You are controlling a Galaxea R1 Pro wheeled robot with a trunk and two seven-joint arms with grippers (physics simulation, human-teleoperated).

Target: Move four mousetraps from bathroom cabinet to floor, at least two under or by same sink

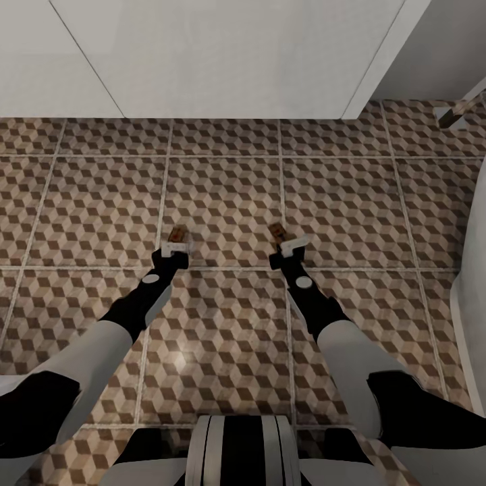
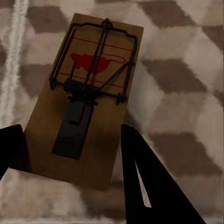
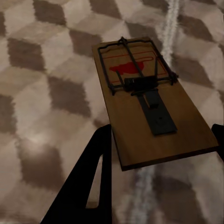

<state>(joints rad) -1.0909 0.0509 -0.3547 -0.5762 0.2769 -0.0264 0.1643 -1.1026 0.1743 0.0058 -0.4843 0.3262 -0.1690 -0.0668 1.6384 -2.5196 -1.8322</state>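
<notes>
Black forearms reach forward from our trunk in the head view, both stretched low over the bathroom floor (image 1: 223, 202) with its brown, beige and white cubes. Our left gripper (image 1: 174, 251) and our right gripper (image 1: 291, 247) sit almost level with each other, well apart, each carrying one trap at its tip.

In the left wrist view the left mousetrap (image 2: 86, 100) lies between our dark fingers (image 2: 149, 182), which close narrowly on the sides of its near end. Its long axis runs straight out from the gripper, wire bar and red spot at the far end. The right mousetrap (image 3: 149, 107) sits the same way in the right wrist view: one finger (image 3: 88, 177) presses its near corner, the other just shows at the board's opposite edge, and the board points away along the fingers. We judge both boards to be held just above or on the tiles; we cannot tell whether they touch.

Farther on, a white unit (image 1: 223, 54) crosses the top of the head view, most likely the vanity under the sink. Both traps point toward it and lie about a floor tile short of its front edge, neither arm clearly closer. We judge the coming move to be a short lowering and release, perhaps after a small push forward.
</notes>
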